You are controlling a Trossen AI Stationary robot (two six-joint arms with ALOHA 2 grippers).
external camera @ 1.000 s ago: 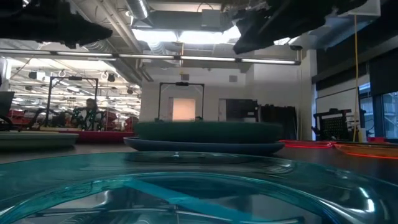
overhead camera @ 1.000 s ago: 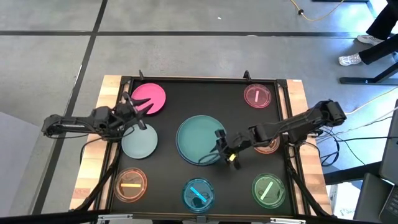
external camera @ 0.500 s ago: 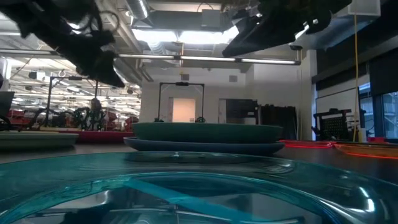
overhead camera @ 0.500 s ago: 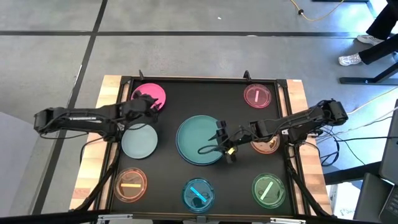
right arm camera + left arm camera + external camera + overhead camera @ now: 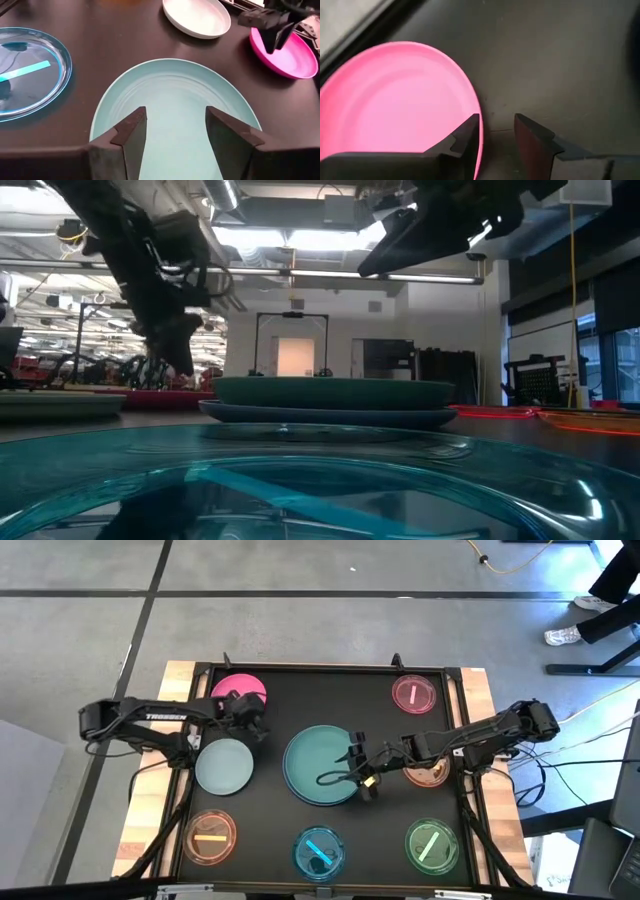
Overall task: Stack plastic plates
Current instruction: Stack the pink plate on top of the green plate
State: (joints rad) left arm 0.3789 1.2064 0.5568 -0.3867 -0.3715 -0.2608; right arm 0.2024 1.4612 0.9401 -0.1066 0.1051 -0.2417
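Observation:
The pink plate (image 5: 234, 690) lies at the table's far left, and my left gripper (image 5: 254, 720) hangs at its near-right rim. In the left wrist view this gripper (image 5: 496, 127) is open, with one finger over the pink rim (image 5: 478, 131) and the other over the bare mat. My right gripper (image 5: 352, 768) is open and hovers over the right part of the teal plate (image 5: 318, 766). In the low view the teal plate (image 5: 330, 392) rests on a wider plate (image 5: 330, 416). The grey-green plate (image 5: 224, 766) lies flat, left of the teal one.
Small translucent plates lie around: pink (image 5: 413, 693) far right, orange (image 5: 210, 838) near left, cyan (image 5: 318, 851) near middle, green (image 5: 432, 846) near right. Another small one (image 5: 432, 776) lies partly under my right arm. Bare black mat (image 5: 330, 695) lies between the pink plates.
My left gripper has swung from over the gap between the pink and grey-green plates toward the table's right. It has come down beside the pink plate's rim. The plates have stayed where they were.

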